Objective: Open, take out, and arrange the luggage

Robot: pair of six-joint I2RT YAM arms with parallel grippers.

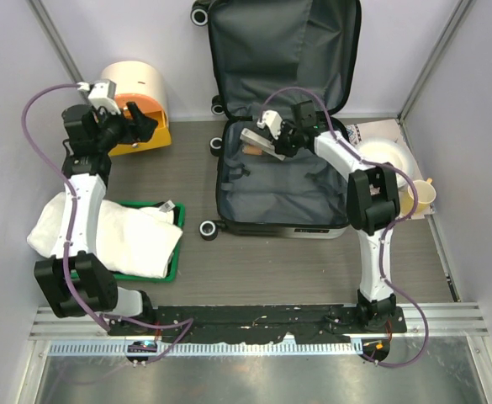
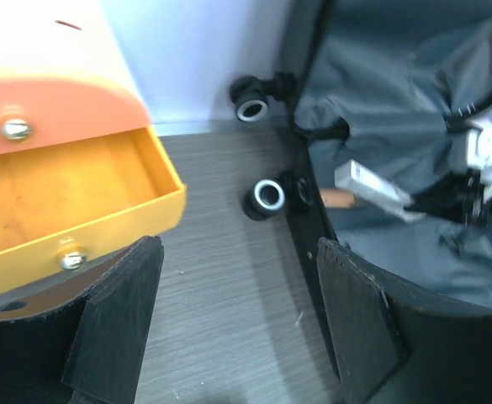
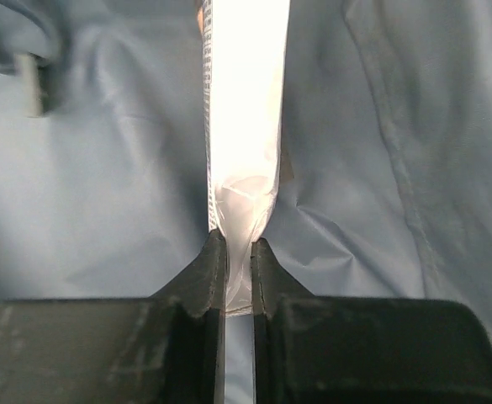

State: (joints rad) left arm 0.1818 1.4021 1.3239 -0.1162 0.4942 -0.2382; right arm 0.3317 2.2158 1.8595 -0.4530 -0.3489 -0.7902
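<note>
Inside the open luggage point(image 1: 279, 189), flat on the counter point(image 1: 254, 261), the right claw point(image 3: 239, 252) is pinched shut on one end of a pale wrapped packet point(image 3: 246, 101) whose long axis runs straight away from it; the left claw point(image 2: 237, 295) gapes wide, well off to the left.

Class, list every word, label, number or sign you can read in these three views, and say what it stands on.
None can be read in any view.
Small tag on the white cloth: too small to read.
Shiny packet in the right gripper: washed out, nothing legible.
Lining of the luggage: no print showing.
</note>
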